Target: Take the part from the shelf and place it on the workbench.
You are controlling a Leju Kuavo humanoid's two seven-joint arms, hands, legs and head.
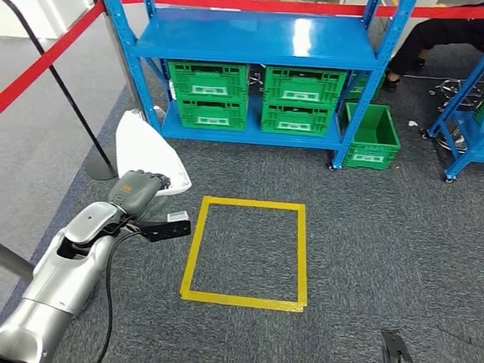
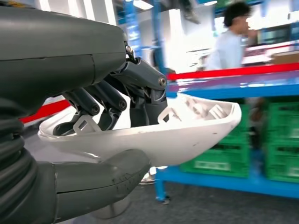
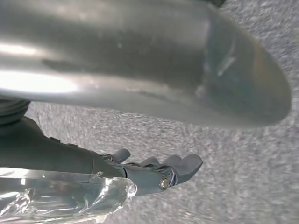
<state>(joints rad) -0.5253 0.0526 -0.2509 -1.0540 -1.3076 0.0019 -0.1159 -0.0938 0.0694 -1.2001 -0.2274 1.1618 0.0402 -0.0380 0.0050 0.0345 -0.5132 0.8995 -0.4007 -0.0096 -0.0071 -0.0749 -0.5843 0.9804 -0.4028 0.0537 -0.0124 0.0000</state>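
The part is a white, curved plastic shell point(image 1: 145, 147), and my left hand point(image 1: 137, 193) grips it above the grey carpet, left of a yellow tape square point(image 1: 245, 249). In the left wrist view the dark fingers point(image 2: 116, 102) reach into the ribbed inside of the white shell point(image 2: 183, 135) while the thick thumb point(image 2: 102, 177) presses from the other side. In the right wrist view my right hand point(image 3: 151, 172) hangs over the carpet with its fingers stretched out, holding nothing.
A blue shelf point(image 1: 245, 45) stands ahead with green crates point(image 1: 208, 94) on its low level and one more green crate point(image 1: 370, 136) on the floor beside it. A red barrier belt and its post point(image 1: 63, 91) are at the left. A person point(image 2: 229, 42) stands behind the shelf.
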